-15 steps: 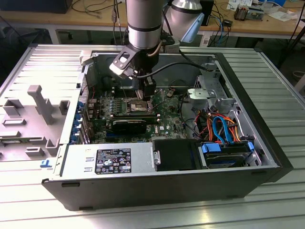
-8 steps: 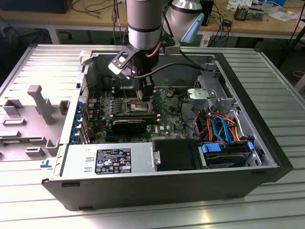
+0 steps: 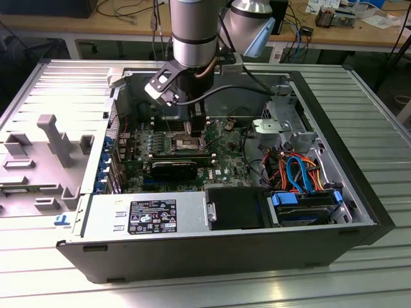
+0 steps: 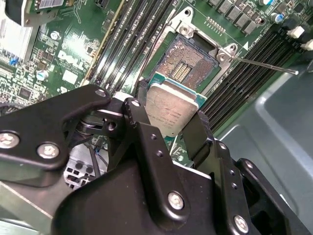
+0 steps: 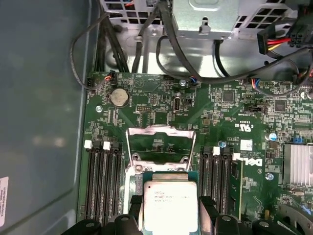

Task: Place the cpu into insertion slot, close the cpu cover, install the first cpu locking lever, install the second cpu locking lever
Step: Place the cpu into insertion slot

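cpu (image 4: 171,108) clasped by gripper (image 4: 168,118), over socket (image 4: 188,61)

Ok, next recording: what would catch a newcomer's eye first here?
The gripper, shut on the cpu by its edges, holds it close over the open, bare socket in the second wrist view. In the first wrist view the cpu cover stands flipped open at the socket's edge. In the exterior view the arm reaches down into an open computer case lying on its side.
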You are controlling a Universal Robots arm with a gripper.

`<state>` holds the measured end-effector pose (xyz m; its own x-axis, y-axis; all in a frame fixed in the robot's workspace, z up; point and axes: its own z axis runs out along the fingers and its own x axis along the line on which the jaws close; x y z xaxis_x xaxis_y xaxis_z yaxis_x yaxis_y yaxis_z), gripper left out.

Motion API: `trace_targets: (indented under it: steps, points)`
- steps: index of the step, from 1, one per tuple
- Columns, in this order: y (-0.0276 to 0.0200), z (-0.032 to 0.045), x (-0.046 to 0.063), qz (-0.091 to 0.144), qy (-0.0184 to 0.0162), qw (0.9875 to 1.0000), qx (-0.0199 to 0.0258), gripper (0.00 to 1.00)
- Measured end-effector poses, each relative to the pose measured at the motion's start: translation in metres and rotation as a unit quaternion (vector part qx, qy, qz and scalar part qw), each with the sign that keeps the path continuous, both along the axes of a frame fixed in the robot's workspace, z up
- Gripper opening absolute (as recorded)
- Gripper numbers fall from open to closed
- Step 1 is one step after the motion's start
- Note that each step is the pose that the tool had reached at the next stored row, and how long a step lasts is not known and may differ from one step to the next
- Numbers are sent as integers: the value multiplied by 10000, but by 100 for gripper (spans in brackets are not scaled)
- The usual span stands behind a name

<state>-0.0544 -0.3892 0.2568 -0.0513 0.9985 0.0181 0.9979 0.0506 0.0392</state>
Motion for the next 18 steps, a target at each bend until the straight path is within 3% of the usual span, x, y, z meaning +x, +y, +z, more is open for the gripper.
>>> trace_targets:
  steps: [4, 7, 13, 18]
  points:
    - [0, -6, -7, -163, 0, 9999, 0, 54]
    - [10, -26, -37, -548, 0, 9985, 0, 54]
    - [11, -46, -43, -207, -1, 9998, 1, 54]
    - [11, -57, -87, -207, -1, 9998, 1, 54]
